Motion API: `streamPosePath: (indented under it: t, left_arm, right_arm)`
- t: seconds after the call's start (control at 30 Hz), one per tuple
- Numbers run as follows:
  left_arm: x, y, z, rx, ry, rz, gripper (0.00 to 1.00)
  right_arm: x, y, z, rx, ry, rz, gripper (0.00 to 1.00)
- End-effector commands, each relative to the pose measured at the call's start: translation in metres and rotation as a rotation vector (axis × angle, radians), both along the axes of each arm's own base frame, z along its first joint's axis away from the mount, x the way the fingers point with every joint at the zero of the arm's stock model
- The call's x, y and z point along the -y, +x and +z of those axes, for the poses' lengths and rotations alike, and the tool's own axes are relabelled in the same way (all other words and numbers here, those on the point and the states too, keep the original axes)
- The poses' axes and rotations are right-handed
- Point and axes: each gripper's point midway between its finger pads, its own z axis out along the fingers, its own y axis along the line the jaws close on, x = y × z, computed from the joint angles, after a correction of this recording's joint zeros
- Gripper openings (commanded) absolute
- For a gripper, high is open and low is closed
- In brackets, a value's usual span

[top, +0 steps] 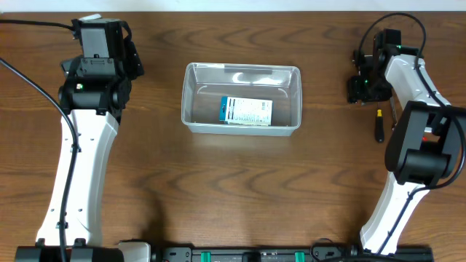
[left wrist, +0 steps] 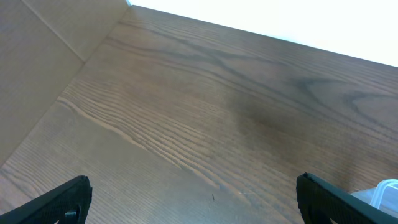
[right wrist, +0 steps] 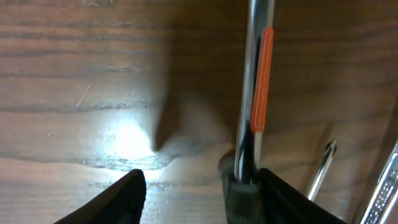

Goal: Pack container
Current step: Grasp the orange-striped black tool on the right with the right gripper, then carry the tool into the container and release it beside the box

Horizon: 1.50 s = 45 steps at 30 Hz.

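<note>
Here's the bench (top: 240, 189), dark brown wood with a long wavy grain and a dull sheen. One container (top: 191, 102) sits at its centre, between the two arms. It's a clear plastic rectangle with rounded corners and a rolled rim, and the walls are glossy enough to catch the light. There's one item inside: a small blue-and-white box (top: 245, 110), flat and printed, lying on the floor of the bin toward the near wall.

There are two white arms with black joints, one on each side. The left claw (left wrist: 193, 186) hangs over bare wood at the far left, and its two matte black fingers are spread wide with nothing between them. A clear corner of the container just shows at the lower right edge of the left wrist view.

Now the far right. The right claw (right wrist: 202, 186) is low over the bench with its fingers apart. A long orange-striped tool (right wrist: 256, 93), a slim dark-and-steel bar with one orange strip along it, lies in the gap close to the right-hand finger. I can't tell whether that finger touches it. Beside it is a thin steel shaft (right wrist: 324, 167) with a pointed tip. From overhead, one dark-handled screwdriver (top: 378, 125) lies near the right arm.
</note>
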Motion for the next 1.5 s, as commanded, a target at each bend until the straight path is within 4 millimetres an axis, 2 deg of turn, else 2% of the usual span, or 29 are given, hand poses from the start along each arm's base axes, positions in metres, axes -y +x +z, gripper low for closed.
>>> streamPosePath:
  t: [0.0,0.2,0.47,0.57,0.67,0.73,0.9,1.07,1.17,1.23,1.37,1.47]
  left_arm:
    - [-0.005,0.000,0.003,0.001,0.018,0.015,0.98]
    - [-0.005,0.000,0.003,0.001,0.018,0.015,0.98]
    - [-0.005,0.000,0.003,0.001,0.018,0.015,0.98]
    - [-0.005,0.000,0.003,0.001,0.018,0.015,0.98]
    - [-0.005,0.000,0.003,0.001,0.018,0.015,0.98]
    - [-0.005,0.000,0.003,0.001,0.018,0.015,0.98]
    - [-0.005,0.000,0.003,0.001,0.018,0.015,0.98]
    - [-0.005,0.000,0.003,0.001,0.018,0.015,0.98]
    - [-0.005,0.000,0.003,0.001,0.018,0.015,0.98]
    - [-0.005,0.000,0.003,0.001,0.018,0.015,0.98]
    - [-0.005,0.000,0.003,0.001,0.018,0.015,0.98]
    - [-0.005,0.000,0.003,0.001,0.018,0.015,0.98]
  right_arm:
    - [0.004,0.000,-0.006,-0.009,-0.029,-0.014,0.59]
    - [0.005,0.002,-0.009,-0.004,-0.028,-0.035,0.56]
    - [0.007,-0.004,-0.027,-0.046,-0.029,-0.039,0.54]
    - [0.008,-0.004,-0.028,-0.048,-0.031,-0.039,0.50]
    - [0.011,-0.004,-0.028,-0.050,-0.052,-0.042,0.40]
    - [0.015,-0.005,-0.027,-0.052,-0.072,-0.044,0.27]
    - [0.020,0.000,-0.021,-0.041,-0.100,-0.048,0.15]
    - [0.020,0.018,0.007,0.007,-0.106,-0.045,0.08]
    - [0.019,0.035,0.036,0.058,-0.111,-0.041,0.08]
    - [0.016,0.047,0.064,0.107,-0.114,-0.031,0.07]
    - [-0.009,0.067,0.115,0.198,-0.070,0.070,0.07]
    - [-0.045,0.074,0.154,0.263,-0.020,0.195,0.07]
